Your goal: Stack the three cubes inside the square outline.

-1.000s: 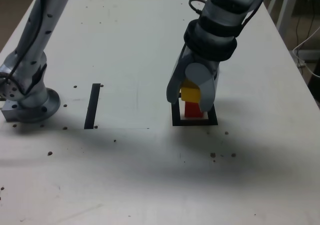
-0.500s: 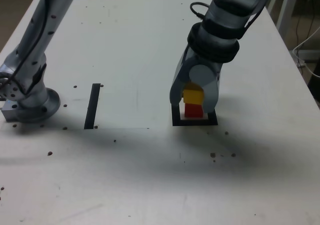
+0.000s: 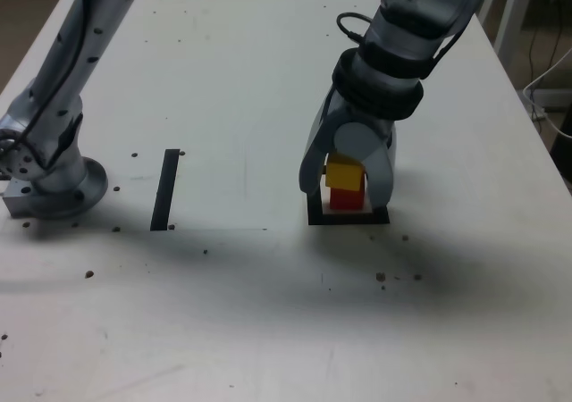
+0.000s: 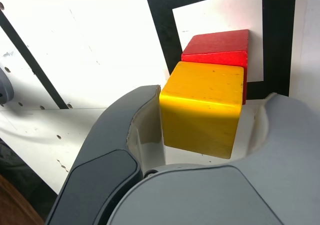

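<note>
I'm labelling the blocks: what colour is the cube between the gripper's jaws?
Yellow, seen best in the wrist view.

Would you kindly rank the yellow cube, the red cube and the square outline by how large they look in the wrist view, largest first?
1. Outline
2. Yellow cube
3. Red cube, partly hidden behind the yellow one

The yellow cube's lead over the red may owe something to nearness to the camera.

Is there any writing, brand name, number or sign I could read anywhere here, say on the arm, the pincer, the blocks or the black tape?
None: I can find no readable text on the arm, the pincer, the yellow block, the red block or the black square outline.
The straight black strip carries none either.
</note>
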`<state>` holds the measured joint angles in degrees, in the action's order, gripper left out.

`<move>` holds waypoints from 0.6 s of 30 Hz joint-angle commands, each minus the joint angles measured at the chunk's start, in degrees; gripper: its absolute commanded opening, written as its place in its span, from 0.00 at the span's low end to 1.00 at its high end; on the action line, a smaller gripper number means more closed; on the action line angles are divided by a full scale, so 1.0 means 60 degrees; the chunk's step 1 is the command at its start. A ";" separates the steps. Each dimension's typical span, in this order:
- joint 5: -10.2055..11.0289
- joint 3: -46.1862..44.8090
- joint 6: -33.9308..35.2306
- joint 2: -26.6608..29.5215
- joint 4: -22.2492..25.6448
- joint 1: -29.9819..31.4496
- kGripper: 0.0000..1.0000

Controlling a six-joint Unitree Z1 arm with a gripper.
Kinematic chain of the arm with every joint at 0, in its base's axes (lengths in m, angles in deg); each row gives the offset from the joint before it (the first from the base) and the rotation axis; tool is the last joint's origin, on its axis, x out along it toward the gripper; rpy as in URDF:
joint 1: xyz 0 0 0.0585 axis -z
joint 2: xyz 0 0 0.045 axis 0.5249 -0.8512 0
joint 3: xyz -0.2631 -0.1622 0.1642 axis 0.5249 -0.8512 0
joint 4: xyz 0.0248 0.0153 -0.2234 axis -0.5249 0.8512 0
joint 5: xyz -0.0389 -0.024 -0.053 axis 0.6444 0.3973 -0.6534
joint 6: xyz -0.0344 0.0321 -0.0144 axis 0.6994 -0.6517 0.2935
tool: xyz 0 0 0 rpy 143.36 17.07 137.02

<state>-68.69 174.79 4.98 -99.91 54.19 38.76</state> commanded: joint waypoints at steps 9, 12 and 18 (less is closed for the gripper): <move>0.0075 0.0101 -0.0028 -0.0002 -0.0023 -0.0094 0.99; 0.0080 0.0094 -0.0031 0.0039 -0.0016 -0.0129 0.99; 0.0268 -0.0165 0.0127 0.0399 0.0061 -0.0398 0.99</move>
<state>-67.47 174.28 5.39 -98.74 54.02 36.98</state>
